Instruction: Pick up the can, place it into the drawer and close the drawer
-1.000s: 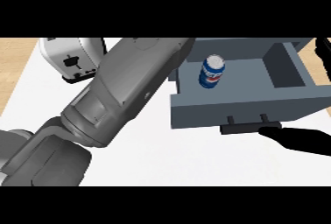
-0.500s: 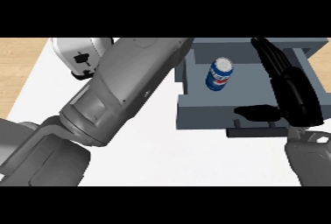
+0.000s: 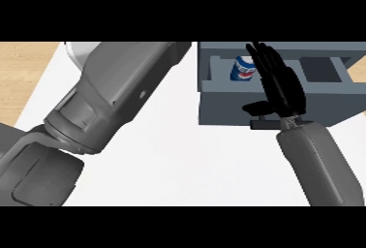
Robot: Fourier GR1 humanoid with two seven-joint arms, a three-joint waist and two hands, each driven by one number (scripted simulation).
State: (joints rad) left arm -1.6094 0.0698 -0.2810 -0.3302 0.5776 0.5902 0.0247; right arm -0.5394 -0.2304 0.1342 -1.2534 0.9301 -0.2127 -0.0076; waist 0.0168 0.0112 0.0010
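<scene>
Left of the right hand's (image 3: pixel 282 96) straight fingers (image 3: pixel 266 63), a blue-and-white metal can (image 3: pixel 244 68) seemingly stands in the grey drawer (image 3: pixel 223 106); skewed shoving might topple it.

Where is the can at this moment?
Head view, upper right: the can sits inside the open grey drawer, just left of the open right hand.

- White counter top (image 3: pixel 186 160): fills the centre of the view.
- Wood-coloured surface (image 3: pixel 22 72): borders the counter's left edge.
- Pale rounded object (image 3: pixel 77 51): upper left, partly hidden.
</scene>
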